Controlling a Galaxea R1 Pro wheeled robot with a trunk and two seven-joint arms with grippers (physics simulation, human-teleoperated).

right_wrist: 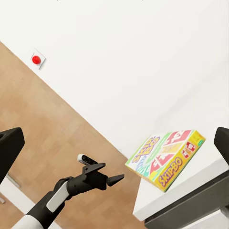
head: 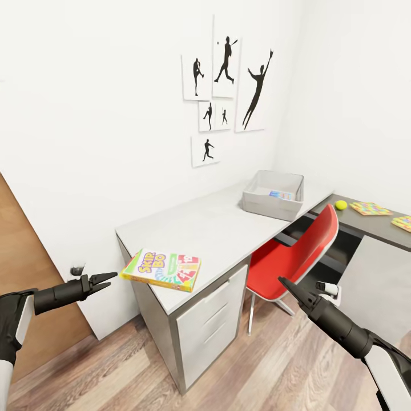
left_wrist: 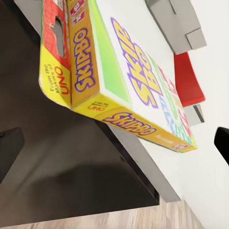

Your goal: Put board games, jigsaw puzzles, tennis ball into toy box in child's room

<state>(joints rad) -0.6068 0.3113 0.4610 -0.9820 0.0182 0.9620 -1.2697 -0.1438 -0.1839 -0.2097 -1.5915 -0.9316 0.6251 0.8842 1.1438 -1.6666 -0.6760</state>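
A: Where's the game box & what's printed on it?
B: Yellow-green-red board game (head: 162, 270) lies at near left corner of the table (head: 211, 225), overhanging the edge; cover reads "SKIP-BO", sides "SKIPBO" & "UNO".
A: Grippers?
B: Left gripper (head: 107, 279) just left of the box, not touching, fingers open; right gripper (head: 285, 283) near the red chair (head: 297, 257), can't tell its fingers.
A: Rest?
B: Toy box (head: 273, 196) at far end w/ a blue game inside; tennis ball (head: 341, 205) & jigsaw puzzles (head: 371, 208) on dark section, right.
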